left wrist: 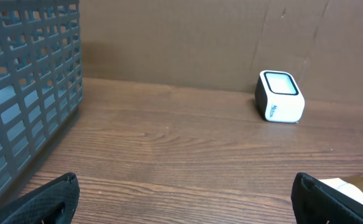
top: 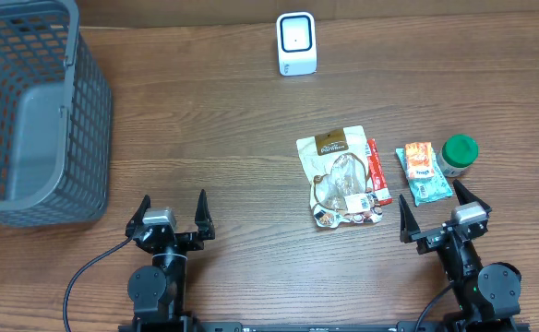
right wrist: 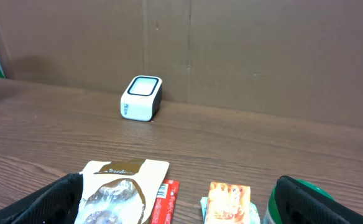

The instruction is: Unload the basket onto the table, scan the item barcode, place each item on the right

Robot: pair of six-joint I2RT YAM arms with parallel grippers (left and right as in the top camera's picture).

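Both open, empty: left claw (top: pixel 173 205), right claw (top: pixel 431 207).
Scanner (top: pixel 296 42) well ahead; pouch (top: pixel 341 175) just ahead-left of right claw.

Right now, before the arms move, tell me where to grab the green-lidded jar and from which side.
Grip the green-lidded jar around its round lid with the right tool, which sits open just in front of it. Come down from above, closing front to back: the jar seems to stand upright, and the orange packet lies close to its left side, leaving little room there.
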